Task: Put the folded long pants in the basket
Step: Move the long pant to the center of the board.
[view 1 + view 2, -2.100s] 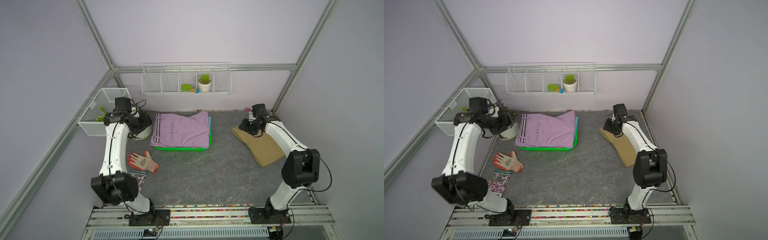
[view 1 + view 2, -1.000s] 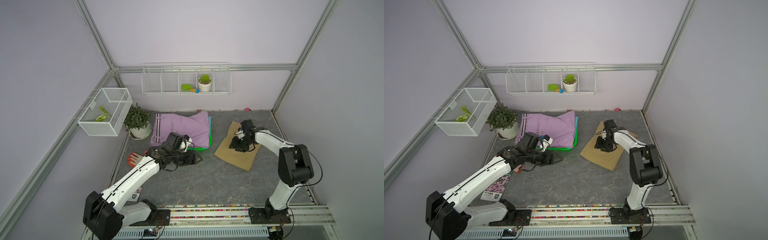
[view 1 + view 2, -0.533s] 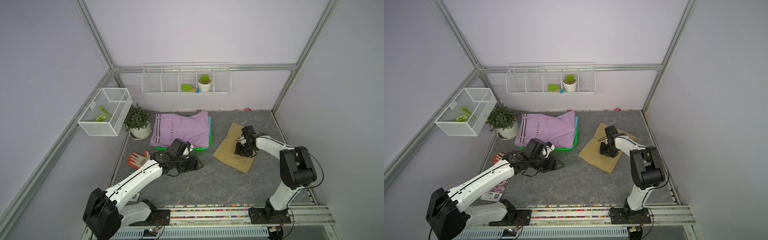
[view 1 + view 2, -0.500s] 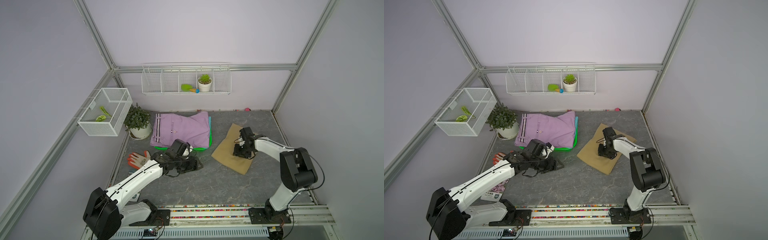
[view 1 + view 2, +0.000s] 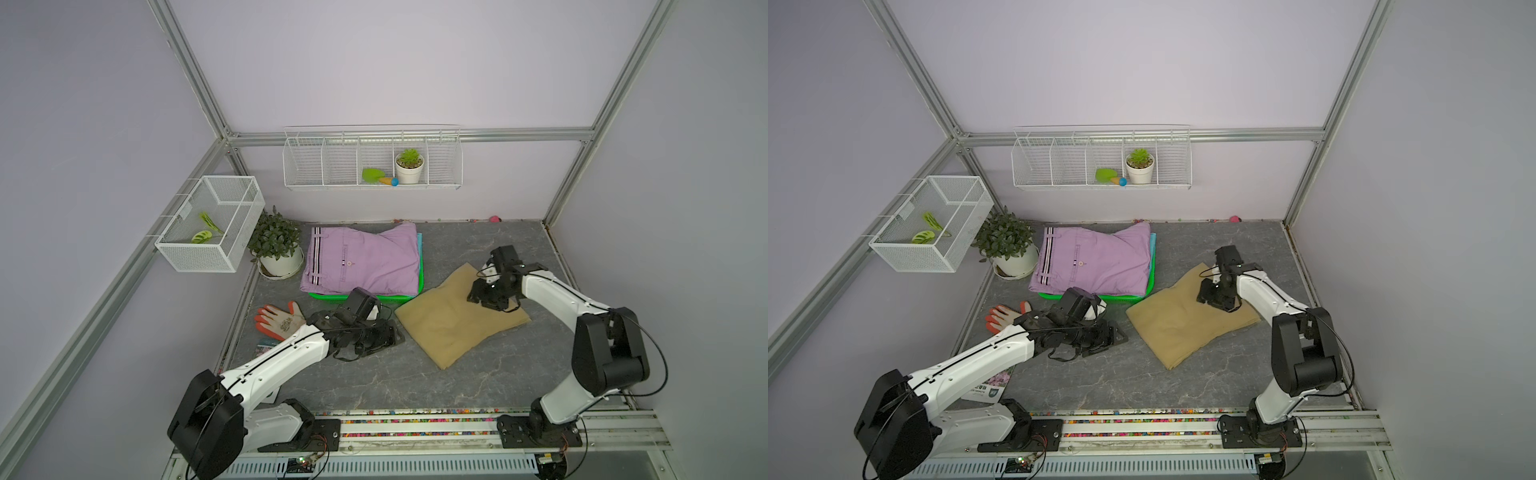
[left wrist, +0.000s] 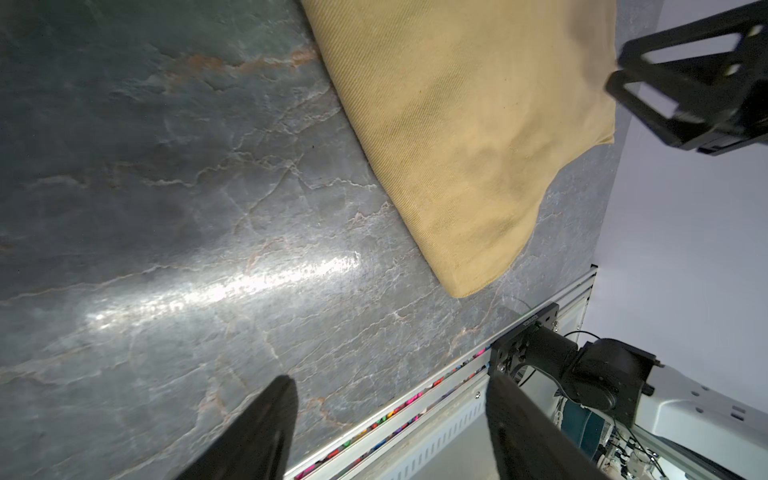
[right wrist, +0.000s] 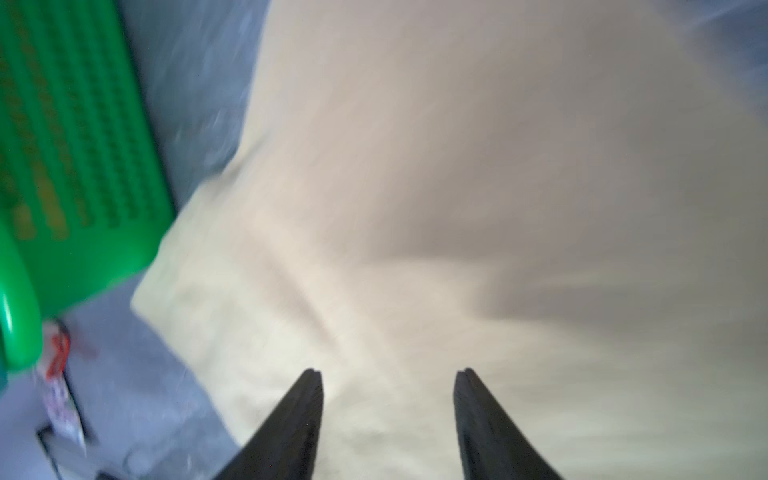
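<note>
- In both top views, the lilac pants (image 5: 361, 262) top the stack in the green basket (image 5: 332, 296), and an edge of the teal-blue pants (image 5: 419, 245) peeks out beneath them. Any orange pair is hidden.
- The tan pants (image 5: 453, 320) are the odd ones out, lying flat on the table (image 5: 457, 386) just beside the basket's near right corner. I'd say this last pair is the step in hand.
- Same views: the right gripper (image 5: 1204, 297) sits low over the far part of the tan pants. The left gripper (image 5: 395, 334) lies low by the cloth's corner nearest the basket, its tips just short of it. A work glove (image 5: 280, 322) sits well off to the left, out of play.
- Left wrist: the left gripper (image 6: 390, 386) has its fingers apart with nothing between them and bare table below. The edge of the tan pants (image 6: 465, 124) is just ahead.
- Right wrist: it's blurry, but the right gripper (image 7: 386, 374) has its fingers apart over flat tan cloth, nothing pinched. The basket (image 7: 83, 145) wall is just beside the cloth.
- Next call, as I read it: both grippers bite opposite edges through every layer. Then they lift level so the fold holds and carry the pants over the rim onto the lilac pair.
</note>
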